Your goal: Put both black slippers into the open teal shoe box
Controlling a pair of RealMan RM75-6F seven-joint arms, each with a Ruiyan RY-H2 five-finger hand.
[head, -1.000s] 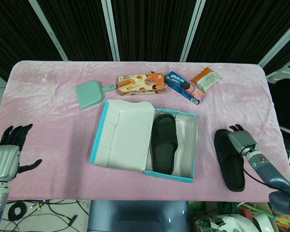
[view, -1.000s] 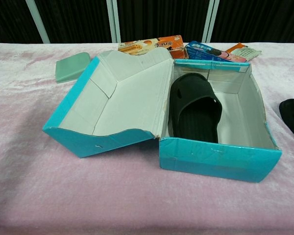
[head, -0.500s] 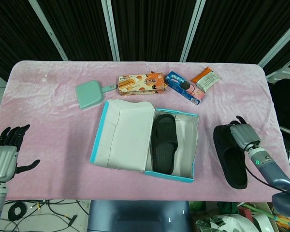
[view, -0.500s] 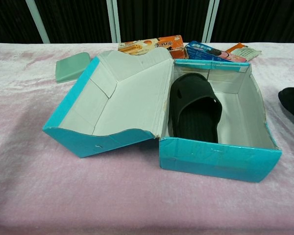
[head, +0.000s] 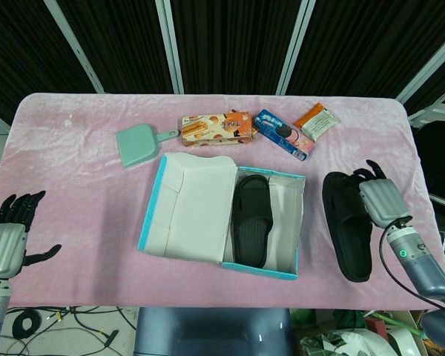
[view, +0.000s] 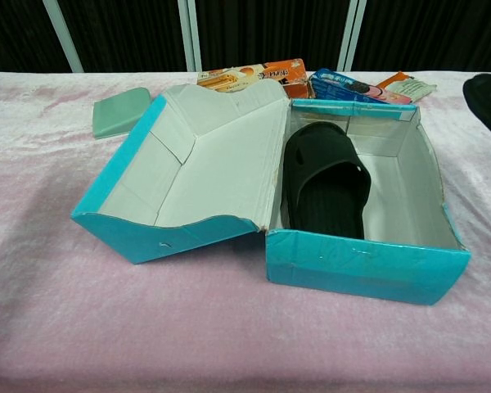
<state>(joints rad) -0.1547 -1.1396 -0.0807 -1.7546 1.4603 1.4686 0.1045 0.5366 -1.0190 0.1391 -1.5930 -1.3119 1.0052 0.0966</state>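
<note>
Left hand, at 8 o'clock, spread and holding nothing. Right hand grips the second slipper at 3 o'clock, beside the shoe box; its toe could catch the box wall. First slipper lies inside.

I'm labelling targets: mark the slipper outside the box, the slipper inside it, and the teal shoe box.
outside slipper (head: 346, 222), head view, strap
boxed slipper (head: 251, 219), head view, strap
teal shoe box (view: 360, 266), chest view, front wall
</note>
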